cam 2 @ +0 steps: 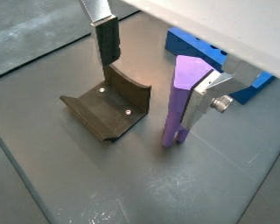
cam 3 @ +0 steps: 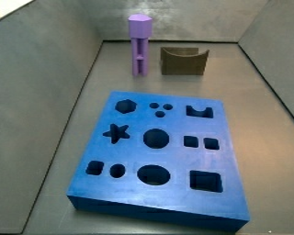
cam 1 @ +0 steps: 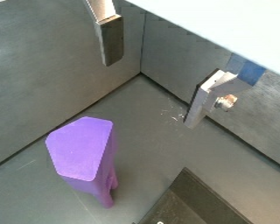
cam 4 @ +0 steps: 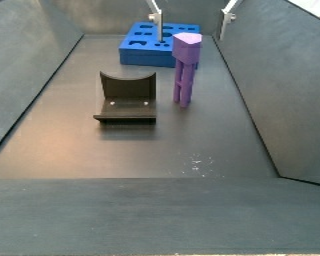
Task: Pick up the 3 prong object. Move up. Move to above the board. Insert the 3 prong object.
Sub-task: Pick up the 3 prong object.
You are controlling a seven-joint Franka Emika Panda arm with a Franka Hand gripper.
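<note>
The 3 prong object (cam 4: 186, 62) is a tall purple peg standing upright on the grey floor, its prongs down. It also shows in a side view (cam 3: 139, 46) and in both wrist views (cam 2: 178, 96) (cam 1: 84, 150). My gripper (cam 2: 152, 94) is open and empty, above the peg. In a wrist view one finger (cam 2: 208, 98) is close beside the peg's top and the other finger (cam 2: 106, 45) is over the fixture. Only the fingertips (cam 4: 155, 12) show at the edge of a side view. The blue board (cam 3: 162, 147) with dark cut-outs lies flat, apart from the peg.
The dark fixture (cam 4: 125, 98) stands beside the peg, also in a side view (cam 3: 183, 60) and a wrist view (cam 2: 108, 109). Grey walls (cam 4: 256, 70) enclose the floor on all sides. The board (cam 4: 152, 42) lies near the far wall.
</note>
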